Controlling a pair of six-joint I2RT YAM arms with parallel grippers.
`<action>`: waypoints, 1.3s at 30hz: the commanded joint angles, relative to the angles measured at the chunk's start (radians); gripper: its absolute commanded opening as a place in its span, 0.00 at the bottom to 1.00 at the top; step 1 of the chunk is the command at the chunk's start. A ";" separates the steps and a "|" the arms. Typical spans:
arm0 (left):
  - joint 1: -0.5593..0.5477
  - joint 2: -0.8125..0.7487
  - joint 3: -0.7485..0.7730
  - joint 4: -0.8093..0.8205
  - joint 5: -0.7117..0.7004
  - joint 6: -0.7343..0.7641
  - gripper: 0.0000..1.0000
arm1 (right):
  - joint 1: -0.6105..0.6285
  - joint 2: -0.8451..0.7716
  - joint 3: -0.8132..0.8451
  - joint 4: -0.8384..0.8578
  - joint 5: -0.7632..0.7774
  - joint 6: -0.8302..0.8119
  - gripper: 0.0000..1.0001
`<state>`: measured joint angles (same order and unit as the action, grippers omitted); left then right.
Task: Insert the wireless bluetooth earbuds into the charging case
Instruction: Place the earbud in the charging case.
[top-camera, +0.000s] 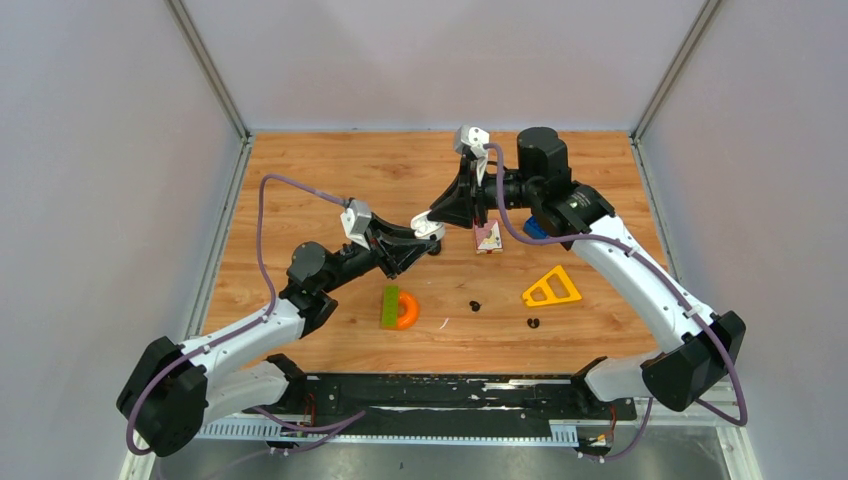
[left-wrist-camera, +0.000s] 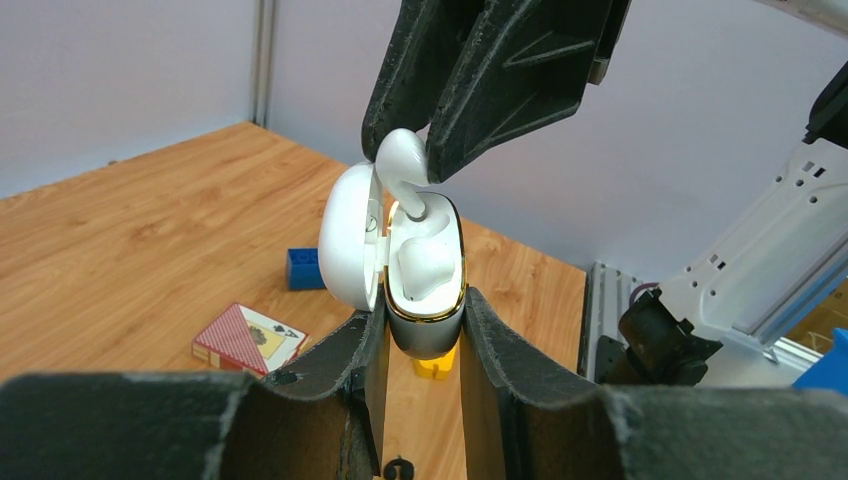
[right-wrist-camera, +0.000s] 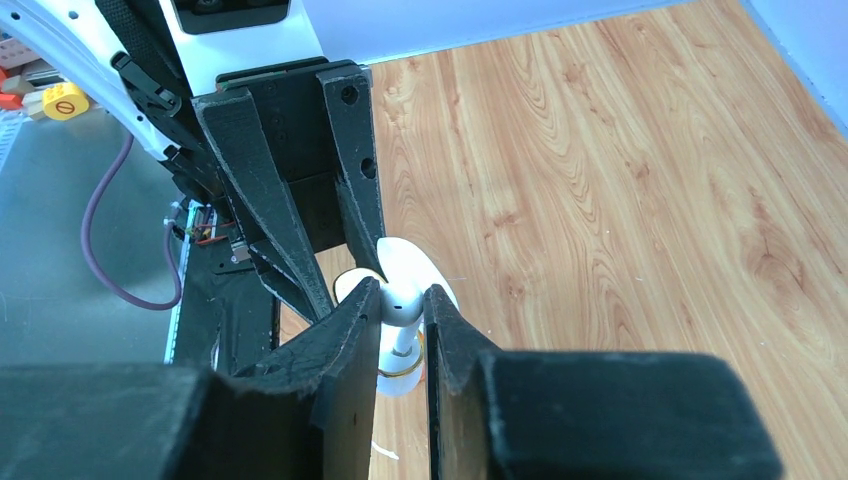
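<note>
My left gripper (left-wrist-camera: 425, 335) is shut on an open white charging case (left-wrist-camera: 425, 300) with a gold rim, held above the table, lid (left-wrist-camera: 350, 235) swung to the left. One white earbud (left-wrist-camera: 425, 265) sits in the case. My right gripper (right-wrist-camera: 400, 315) is shut on a second white stemmed earbud (right-wrist-camera: 398, 300), its stem pointing down into the case's far slot (left-wrist-camera: 412, 210). In the top view the two grippers meet near the case (top-camera: 432, 228). Two black knobby earbuds (top-camera: 475, 305) (top-camera: 533, 323) lie on the wooden table.
A playing card box (top-camera: 489, 237) and a blue brick (top-camera: 533, 229) lie under the right arm. A yellow triangle (top-camera: 551, 288) is at the right, a green and orange piece (top-camera: 398, 308) at centre left. A thin white sliver (top-camera: 442, 323) lies near it.
</note>
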<state>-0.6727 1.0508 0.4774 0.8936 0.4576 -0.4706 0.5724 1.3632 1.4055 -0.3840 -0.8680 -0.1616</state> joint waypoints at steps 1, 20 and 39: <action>0.002 -0.014 0.010 0.063 -0.014 -0.011 0.00 | -0.006 -0.029 0.013 0.004 0.018 -0.029 0.11; 0.013 -0.012 -0.002 0.098 -0.047 -0.035 0.00 | -0.005 -0.034 0.002 0.017 0.008 -0.018 0.12; 0.014 -0.015 -0.006 0.093 -0.045 -0.020 0.00 | -0.010 -0.036 -0.027 0.029 -0.003 -0.002 0.25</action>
<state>-0.6651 1.0504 0.4625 0.9241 0.4206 -0.4995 0.5659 1.3422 1.3922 -0.3820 -0.8555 -0.1761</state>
